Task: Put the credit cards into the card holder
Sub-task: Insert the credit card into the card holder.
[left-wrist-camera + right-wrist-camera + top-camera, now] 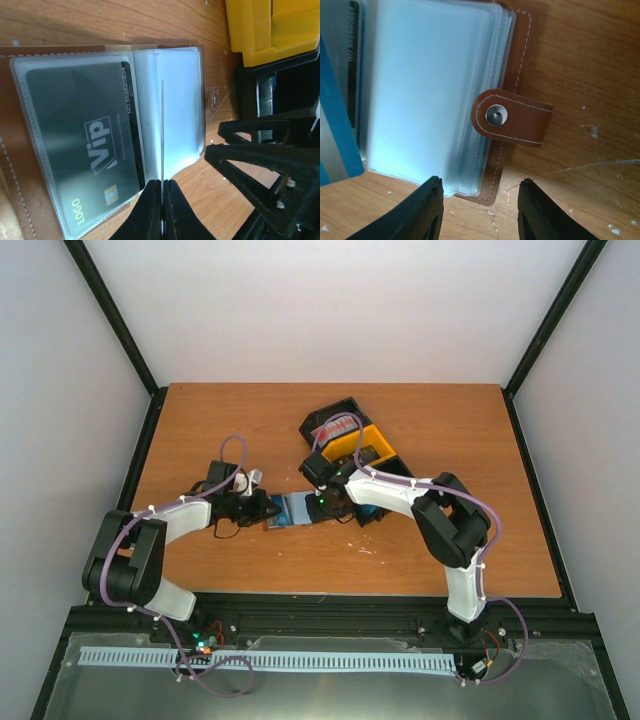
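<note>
The card holder [293,511] lies open on the worktop [200,420] between the two hands, with a dark VIP card [85,145] in one clear sleeve [180,105]. The left hand [161,187] is pressed together, pinching a thin blue card [335,125] on edge above the sleeves. The right hand [480,187] stands spread at the holder's edge, near the snap tab [510,117]. Black and yellow bins [365,445] sit just behind.

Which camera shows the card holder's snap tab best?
Right wrist: the snap tab sits mid-frame, metal stud and stitching sharp. Left wrist gives at most a brown sliver; the top view is too small to show it.
</note>
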Robot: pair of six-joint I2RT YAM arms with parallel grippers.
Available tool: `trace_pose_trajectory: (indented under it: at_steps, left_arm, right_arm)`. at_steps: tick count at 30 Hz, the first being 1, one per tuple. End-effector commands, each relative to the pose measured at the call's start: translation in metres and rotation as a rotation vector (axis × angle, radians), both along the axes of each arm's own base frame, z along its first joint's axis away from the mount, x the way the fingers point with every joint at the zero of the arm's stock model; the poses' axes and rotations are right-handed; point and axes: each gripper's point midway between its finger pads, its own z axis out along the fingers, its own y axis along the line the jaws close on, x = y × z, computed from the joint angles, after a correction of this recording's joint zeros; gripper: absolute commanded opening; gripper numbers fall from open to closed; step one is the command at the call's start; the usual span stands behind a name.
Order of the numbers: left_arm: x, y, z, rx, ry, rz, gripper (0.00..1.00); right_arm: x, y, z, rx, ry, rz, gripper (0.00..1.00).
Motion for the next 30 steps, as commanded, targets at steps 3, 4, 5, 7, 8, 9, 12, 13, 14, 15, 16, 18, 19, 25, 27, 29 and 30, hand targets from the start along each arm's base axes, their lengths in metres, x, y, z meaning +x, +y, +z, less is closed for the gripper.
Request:
trace_pose_trajectory:
  at_steps: [3, 4, 5, 7, 8, 9, 12, 13, 14, 15, 16, 18, 19, 25, 27, 29, 30]
  left_arm:
    - [0.013, -0.005, 0.005, -0.054, -0.06, -0.046, 0.01]
    - [0.014, -0.006, 0.004, -0.055, -0.059, -0.048, 0.01]
    - [0.014, -0.006, 0.003, -0.056, -0.056, -0.049, 0.01]
    - [0.015, -0.006, 0.001, -0.051, -0.052, -0.052, 0.01]
    - [0.016, -0.006, 0.0, -0.048, -0.052, -0.055, 0.01]
    - [0.017, -0.004, -0.002, -0.041, -0.051, -0.055, 0.01]
    - [0.02, 0.005, -0.005, -0.042, -0.038, -0.039, 0.01]
    - [0.022, 0.009, -0.005, -0.042, -0.039, -0.032, 0.01]
    - [0.023, 0.012, -0.005, -0.043, -0.036, -0.028, 0.01]
    - [0.025, 0.014, -0.003, -0.049, -0.038, -0.03, 0.01]
    - [0.026, 0.014, -0.002, -0.057, -0.038, -0.033, 0.01]
    - [0.028, 0.01, 0.002, -0.082, -0.037, -0.045, 0.01]
    - [0.029, 0.008, 0.004, -0.098, -0.038, -0.052, 0.01]
    - [0.036, 0.003, 0.012, -0.139, -0.034, -0.055, 0.01]
    - [0.038, 0.002, 0.015, -0.149, -0.037, -0.057, 0.0]
    - [0.039, 0.002, 0.014, -0.15, -0.034, -0.057, 0.01]
    - [0.038, 0.002, 0.013, -0.147, -0.029, -0.055, 0.0]
  right_arm:
    - [-0.007, 0.003, -0.014, -0.04, 0.032, 0.065, 0.42]
    - [-0.007, 0.003, -0.016, -0.041, 0.036, 0.067, 0.42]
    - [-0.008, 0.003, -0.017, -0.045, 0.039, 0.069, 0.41]
    - [-0.009, 0.002, -0.019, -0.05, 0.046, 0.069, 0.41]
    - [-0.009, 0.001, -0.021, -0.055, 0.048, 0.069, 0.41]
    - [-0.009, 0.0, -0.022, -0.063, 0.05, 0.067, 0.41]
    - [-0.009, -0.002, -0.026, -0.078, 0.054, 0.062, 0.4]
    - [-0.009, -0.003, -0.027, -0.081, 0.054, 0.06, 0.39]
    - [-0.009, -0.002, -0.027, -0.081, 0.056, 0.059, 0.38]
    - [-0.008, -0.002, -0.028, -0.083, 0.055, 0.06, 0.38]
    - [-0.008, -0.002, -0.028, -0.085, 0.055, 0.059, 0.38]
    - [-0.007, -0.002, -0.028, -0.093, 0.056, 0.059, 0.38]
    - [-0.006, -0.002, -0.028, -0.094, 0.056, 0.058, 0.38]
    - [0.004, 0.005, -0.003, -0.071, 0.014, 0.05, 0.38]
    - [0.006, 0.009, 0.008, -0.048, -0.002, 0.048, 0.39]
    - [0.007, 0.013, 0.015, -0.025, -0.007, 0.051, 0.43]
    - [0.007, 0.014, 0.017, -0.019, -0.009, 0.05, 0.45]
